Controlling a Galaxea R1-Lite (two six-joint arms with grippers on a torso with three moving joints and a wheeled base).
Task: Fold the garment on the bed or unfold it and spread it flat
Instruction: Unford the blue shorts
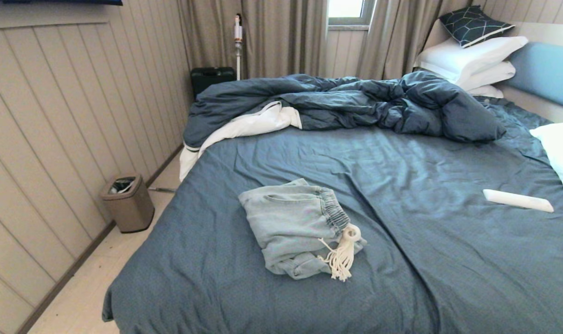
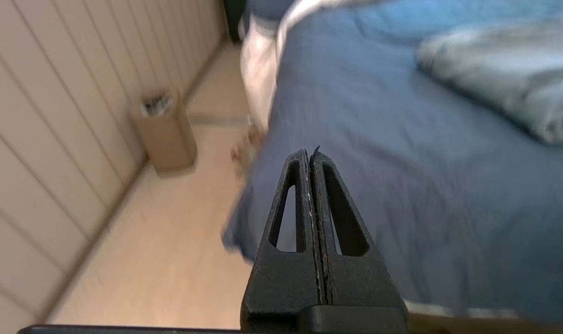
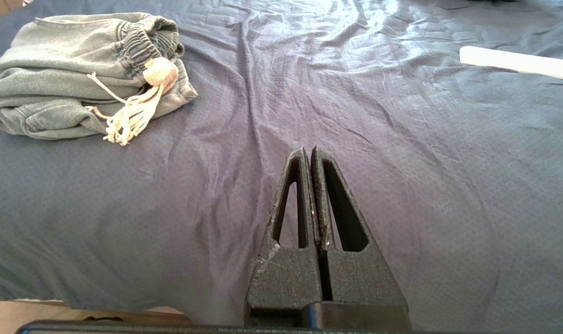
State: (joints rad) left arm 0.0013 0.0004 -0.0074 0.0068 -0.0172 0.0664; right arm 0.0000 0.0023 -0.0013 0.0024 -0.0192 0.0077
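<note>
The pale light-blue denim shorts (image 1: 293, 227) lie folded in a compact bundle on the slate-blue sheet of the bed (image 1: 402, 185), gathered waistband (image 1: 333, 209) to the right and the white tasselled drawstring (image 1: 344, 254) draped over the near corner. Neither arm shows in the head view. My right gripper (image 3: 308, 150) is shut and empty above bare sheet, with the shorts (image 3: 72, 76) well off to one side. My left gripper (image 2: 309, 152) is shut and empty near the bed's left edge, and the shorts (image 2: 504, 69) appear blurred beyond it.
A rumpled dark blue duvet (image 1: 355, 99) lies across the far side of the bed, white pillows (image 1: 471, 60) stacked at the headboard. A flat white object (image 1: 518, 200) rests on the sheet at the right. A bin (image 1: 128, 202) stands on the floor left of the bed.
</note>
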